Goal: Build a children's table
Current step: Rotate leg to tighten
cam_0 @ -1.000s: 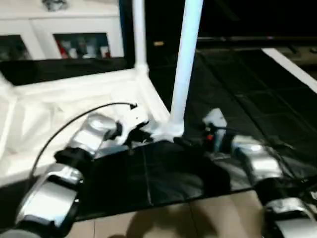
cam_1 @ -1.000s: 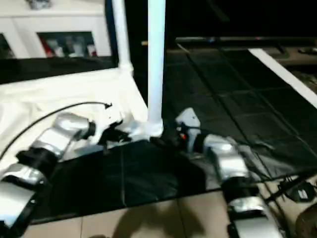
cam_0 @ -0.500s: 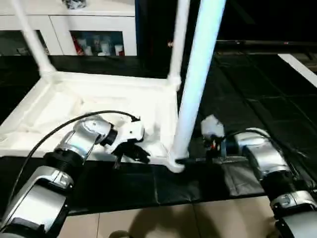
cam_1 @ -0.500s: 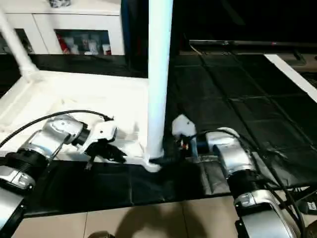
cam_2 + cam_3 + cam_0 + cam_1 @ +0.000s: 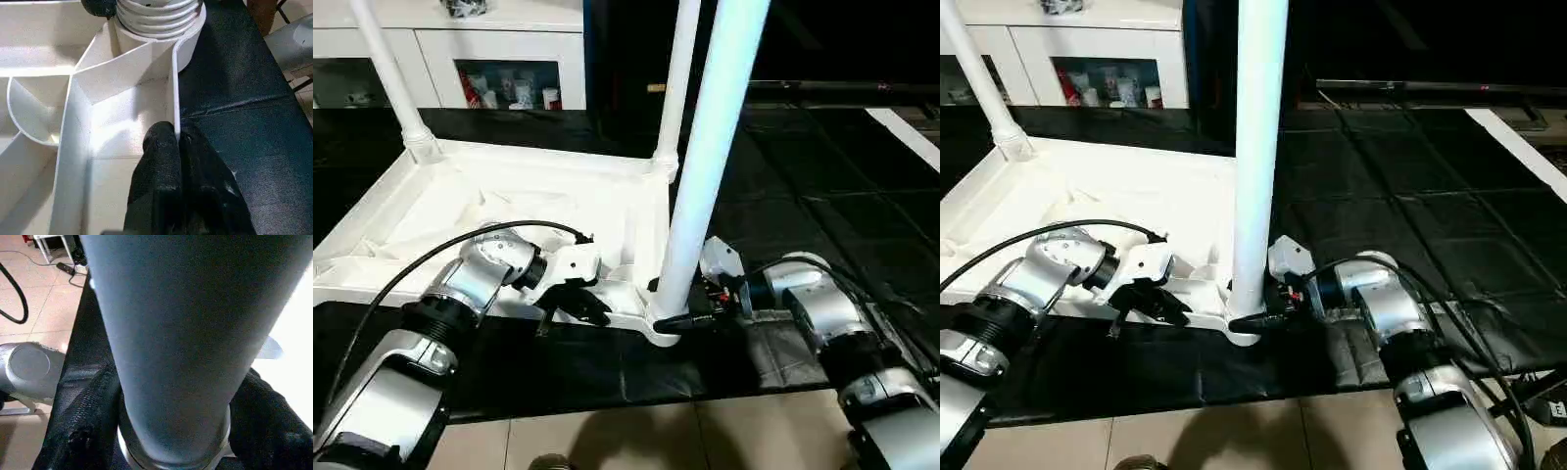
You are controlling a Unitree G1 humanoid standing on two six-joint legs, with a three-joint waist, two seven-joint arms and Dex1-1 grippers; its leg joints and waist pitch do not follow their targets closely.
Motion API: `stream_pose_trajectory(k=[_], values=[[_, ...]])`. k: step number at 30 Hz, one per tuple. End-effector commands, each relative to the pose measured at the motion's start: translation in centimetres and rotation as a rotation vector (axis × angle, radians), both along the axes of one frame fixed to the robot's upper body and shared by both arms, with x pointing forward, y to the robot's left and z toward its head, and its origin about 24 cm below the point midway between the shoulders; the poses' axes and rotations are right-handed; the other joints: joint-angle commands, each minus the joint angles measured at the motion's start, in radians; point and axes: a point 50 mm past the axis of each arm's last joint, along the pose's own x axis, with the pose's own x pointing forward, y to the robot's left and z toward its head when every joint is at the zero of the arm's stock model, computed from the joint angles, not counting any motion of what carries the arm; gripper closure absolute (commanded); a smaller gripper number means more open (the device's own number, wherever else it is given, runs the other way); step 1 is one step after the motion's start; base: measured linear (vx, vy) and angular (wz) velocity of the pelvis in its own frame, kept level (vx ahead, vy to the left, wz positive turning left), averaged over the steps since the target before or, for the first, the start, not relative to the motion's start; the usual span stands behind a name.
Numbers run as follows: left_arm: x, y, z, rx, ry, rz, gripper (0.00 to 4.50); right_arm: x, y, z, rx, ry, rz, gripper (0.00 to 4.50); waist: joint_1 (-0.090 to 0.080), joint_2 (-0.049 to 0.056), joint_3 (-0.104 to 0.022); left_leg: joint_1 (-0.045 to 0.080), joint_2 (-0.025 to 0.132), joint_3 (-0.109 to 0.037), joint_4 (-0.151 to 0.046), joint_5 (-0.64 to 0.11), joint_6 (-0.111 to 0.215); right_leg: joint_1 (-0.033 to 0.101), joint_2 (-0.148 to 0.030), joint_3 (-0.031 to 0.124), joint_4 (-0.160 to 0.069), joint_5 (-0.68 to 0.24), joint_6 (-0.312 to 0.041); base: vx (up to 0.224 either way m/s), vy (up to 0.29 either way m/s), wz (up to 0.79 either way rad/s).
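Left gripper [image 5: 178,147] pinches the thin frame wall of the upside-down children's table [image 5: 509,196] on the black mat [image 5: 783,225]. Right gripper [image 5: 171,431] has its fingers around the near corner leg [image 5: 705,166], seemingly touching it; bare mat lies behind.

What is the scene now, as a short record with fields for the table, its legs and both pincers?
table: children's table lying upside down on a black mat, ribbed underside up
legs: three seen standing up at corners; near leg tallest in view
left pincer: shut on the frame's thin edge wall, near that leg's corner
right pincer: one finger on each side of the near leg's base
background: white cabinet behind
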Motion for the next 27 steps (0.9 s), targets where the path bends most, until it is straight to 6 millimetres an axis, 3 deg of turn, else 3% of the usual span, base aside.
stream_pose_trajectory(k=[1,8,10,14,16,17,18,19,21,25,27], values=[[-0.4,-0.8,-0.2,0.028,0.006,-0.081,4.5,0.2,0.0,0.4,-0.01,-0.019,0.018,1.77,-0.009,-0.004,-0.071,0.012,0.017,0.004,-0.056,-0.087,0.065,0.054,-0.068,0.055,-0.056,0.051,-0.242,0.0,0.0,0.0],[-0.1,-1.0,-0.3,0.002,0.016,-0.014,4.5,0.1,0.2,0.0,0.015,0.016,-0.002,1.82,-0.009,-0.004,-0.07,0.011,0.016,0.004,-0.055,-0.088,0.065,0.054,-0.067,0.055,-0.056,0.047,-0.242,0.0,0.0,0.0],[0.7,-1.6,-0.2,-0.051,0.009,0.106,4.5,0.2,0.4,-0.3,0.063,0.053,-0.089,1.83,-0.009,-0.002,-0.068,0.012,0.017,0.005,-0.056,-0.099,0.06,0.053,-0.067,0.055,-0.058,0.032,-0.244,0.0,0.0,0.0],[2.0,-3.0,0.2,-0.161,-0.009,0.297,4.5,1.0,0.7,-1.0,0.1,0.059,-0.302,1.83,-0.011,-0.001,-0.062,0.015,0.016,0.002,-0.062,-0.156,0.022,0.051,-0.073,0.057,-0.073,-0.098,-0.218,0.0,0.0,0.0],[3.0,-4.2,0.8,-0.238,-0.029,0.459,4.5,1.9,1.2,-1.9,0.122,0.08,-0.534,1.83,-0.025,-0.003,-0.063,0.014,0.013,-0.001,-0.066,-0.163,-0.006,0.052,-0.074,0.057,-0.075,-0.132,-0.207,0.0,0.0,0.0],[3.0,-4.2,0.8,-0.238,-0.029,0.459,4.5,1.9,1.2,-1.9,0.122,0.08,-0.534,1.83,-0.027,-0.006,-0.064,0.013,0.011,-0.002,-0.066,-0.159,-0.008,0.055,-0.073,0.056,-0.076,-0.133,-0.204,0.0,0.0,0.0],[3.6,-4.7,0.9,-0.258,-0.047,0.559,4.5,2.4,1.8,-2.4,0.146,0.105,-0.663,1.83,-0.036,-0.003,-0.067,0.005,0.009,-0.003,-0.064,-0.127,-0.01,0.059,-0.071,0.057,-0.07,-0.092,-0.203,0.0,0.0,0.0],[3.8,-5.1,0.9,-0.268,-0.049,0.607,4.5,2.7,2.3,-2.6,0.17,0.123,-0.737,1.83,-0.036,-0.001,-0.069,0.008,0.008,-0.002,-0.062,-0.117,-0.01,0.058,-0.071,0.057,-0.069,-0.069,-0.207,0.0,0.0,0.0],[4.0,-6.0,1.0,-0.289,-0.038,0.691,4.5,3.4,3.5,-2.9,0.208,0.178,-0.907,1.83,-0.054,-0.002,-0.073,0.001,0.002,-0.002,-0.057,-0.076,0.01,0.061,-0.067,0.056,-0.062,0.032,-0.23,0.0,0.0,0.0],[4.0,-7.1,1.1,-0.295,-0.031,0.736,4.5,3.9,4.9,-2.8,0.222,0.207,-1.024,1.86,-0.06,0.001,-0.072,0.003,0.001,0.001,-0.056,-0.059,0.04,0.06,-0.065,0.055,-0.063,0.058,-0.242,0.0,0.0,0.0],[3.9,-7.7,1.3,-0.285,-0.047,0.742,4.5,4.2,5.7,-2.6,0.204,0.191,-1.054,1.88,-0.065,-0.003,-0.071,0.004,0.003,0.002,-0.057,-0.059,0.046,0.059,-0.063,0.056,-0.062,0.069,-0.249,0.0,0.0,0.0]])
